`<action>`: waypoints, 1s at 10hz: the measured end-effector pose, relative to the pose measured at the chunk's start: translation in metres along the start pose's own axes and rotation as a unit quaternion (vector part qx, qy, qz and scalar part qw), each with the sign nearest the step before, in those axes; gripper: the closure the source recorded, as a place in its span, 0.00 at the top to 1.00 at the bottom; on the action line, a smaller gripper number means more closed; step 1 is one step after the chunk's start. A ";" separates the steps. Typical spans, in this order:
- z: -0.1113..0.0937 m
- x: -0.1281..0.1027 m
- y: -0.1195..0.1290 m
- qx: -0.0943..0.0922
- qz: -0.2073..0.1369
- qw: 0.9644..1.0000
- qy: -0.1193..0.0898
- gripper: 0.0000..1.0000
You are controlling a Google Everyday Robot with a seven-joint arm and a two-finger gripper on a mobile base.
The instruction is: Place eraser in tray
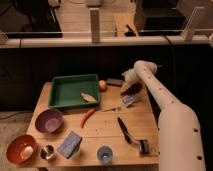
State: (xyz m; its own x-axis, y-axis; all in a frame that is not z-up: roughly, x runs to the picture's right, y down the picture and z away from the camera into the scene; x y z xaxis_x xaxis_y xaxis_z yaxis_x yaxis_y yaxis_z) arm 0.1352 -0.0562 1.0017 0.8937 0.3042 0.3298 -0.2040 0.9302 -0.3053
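The robot's single arm reached up from the near right corner of the wooden table [107, 131], bent at the wrist, and pointed its two-finger gripper [131, 90] down over the far right part of the tabletop. The claw stood spread wide with nothing between its fingers. It hung above a small crumpled silvery packet [129, 100] (whether it touched that packet could not be told).

The eraser [115, 82], a small flat dark grey rectangular block, lay on the table by the far edge. It was not in the large green rectangular plastic tray [56, 90] and nothing gripped it. A round orange fruit [102, 85] sat just beside its left end, between it and the tray's right rim.

The coming move seemed to turn on one relation. In the camera view the eraser lay to the left of the claw, near it but apart and a little farther back. Its long axis ran roughly left to right, along the table's far edge and in line with the way the claw would have to travel. The fingers would therefore probably need to close across the short width, from front and back. The fruit crowding the left end looked like the likeliest thing to be knocked. The tray lay beyond it in the same direction.
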 end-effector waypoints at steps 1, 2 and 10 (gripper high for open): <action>-0.001 0.003 -0.002 0.005 0.011 1.000 -0.006 0.80; 0.000 0.003 -0.002 0.008 0.017 1.000 -0.010 0.80; 0.029 -0.002 0.000 0.007 0.038 0.999 0.000 0.80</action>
State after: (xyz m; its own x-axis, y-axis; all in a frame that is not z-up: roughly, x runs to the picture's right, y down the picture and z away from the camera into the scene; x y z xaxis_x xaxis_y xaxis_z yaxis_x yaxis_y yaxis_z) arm 0.1222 -0.0510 1.0267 0.8753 0.3738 0.3068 -0.2768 0.9075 -0.3159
